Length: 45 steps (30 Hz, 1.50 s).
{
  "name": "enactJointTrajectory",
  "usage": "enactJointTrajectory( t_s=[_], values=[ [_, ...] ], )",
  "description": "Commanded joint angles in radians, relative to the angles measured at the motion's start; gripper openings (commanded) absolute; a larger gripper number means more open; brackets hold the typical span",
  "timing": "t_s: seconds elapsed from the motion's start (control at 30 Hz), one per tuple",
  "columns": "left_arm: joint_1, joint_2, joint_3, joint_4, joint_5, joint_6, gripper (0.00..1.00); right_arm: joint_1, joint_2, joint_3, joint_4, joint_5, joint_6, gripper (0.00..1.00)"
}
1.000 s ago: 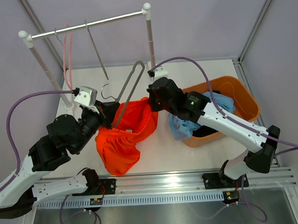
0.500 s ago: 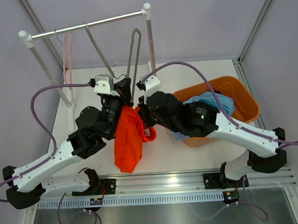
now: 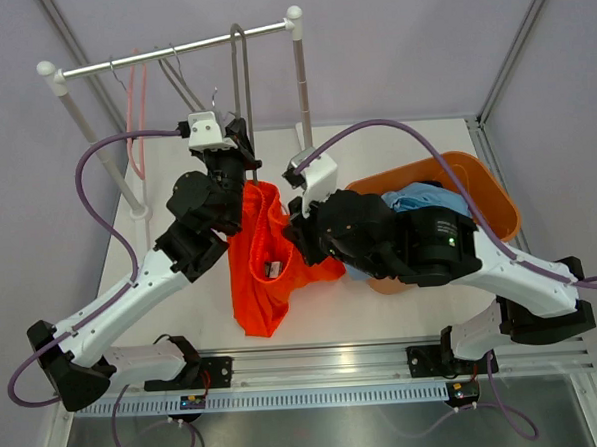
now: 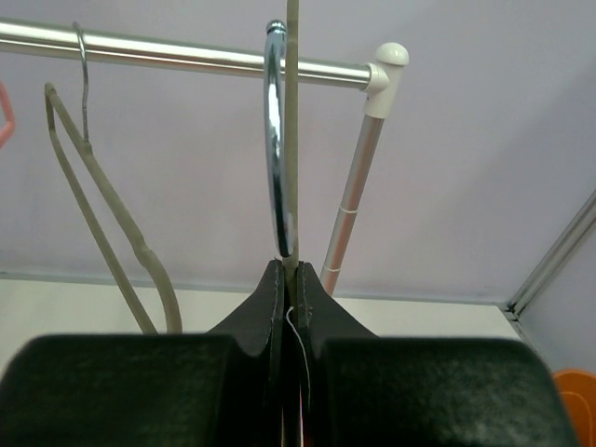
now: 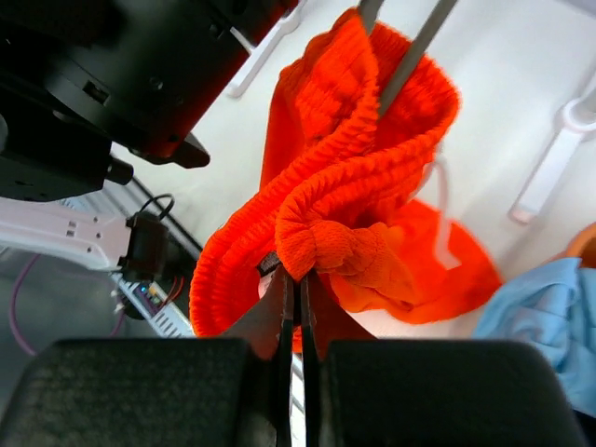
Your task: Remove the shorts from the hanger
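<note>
Right wrist view, closest in: my right gripper [image 5: 299, 279] has its black fingers pressed together on a bunched knot of the orange shorts [image 5: 358, 186]. The waistband is soft ribbed knit, and it loops over the thin grey bars of the hanger [image 5: 416, 47]. From there the cloth sags in loose folds.

Through the left wrist camera, my left gripper [image 4: 289, 284] is clamped flat on the hanger's neck. The polished chrome hook [image 4: 274, 140] curves up from it beside a matte grey bar.

From above, my left arm reaches long and forward from the near left corner, wrist raised. My right arm is folded, its elbow by the orange plastic basket [image 3: 498, 208], where light blue shorts [image 3: 427, 197] spill over the rim. The orange pair hangs between my two wrists, its hem reaching down towards the white table [image 3: 383, 314], and bare tabletop shows in front of it.

Farthest back runs the metal rail [image 3: 219, 39] with white end caps, carrying a second grey hanger [image 3: 179, 82] and a pink hanger [image 3: 137, 112]. The hook stands at the rail, close to its right post. I cannot tell whether they touch.
</note>
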Motion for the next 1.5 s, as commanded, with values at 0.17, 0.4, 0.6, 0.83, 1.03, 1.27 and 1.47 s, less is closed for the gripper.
enactJointTrajectory(
  t_s=[0.17,0.4,0.6,0.83,1.03,1.27,1.47],
  values=[
    [0.091,-0.007,0.166,-0.039,0.087,-0.085,0.0,-0.017,-0.015,0.325,-0.085,0.288,-0.125,0.0],
    [0.165,-0.012,0.176,-0.013,0.341,-0.131,0.0,-0.02,-0.044,0.356,-0.096,0.285,-0.157,0.0],
    [0.176,-0.073,0.059,0.162,0.568,-0.214,0.0,-0.018,0.003,0.306,-0.108,0.22,-0.131,0.0],
    [0.197,-0.119,0.006,0.3,0.742,-0.383,0.0,-0.018,0.048,0.302,-0.106,0.191,-0.122,0.0],
    [0.202,-0.141,-0.007,0.392,0.766,-0.479,0.0,-0.021,0.042,0.304,-0.114,0.211,-0.125,0.0],
    [0.202,-0.171,0.05,0.185,0.665,-0.389,0.0,-0.114,0.016,0.333,-0.061,0.312,-0.208,0.0],
    [0.202,-0.243,-0.031,0.092,0.653,-0.341,0.0,-0.444,0.016,0.478,0.12,0.398,-0.419,0.0]
  ],
)
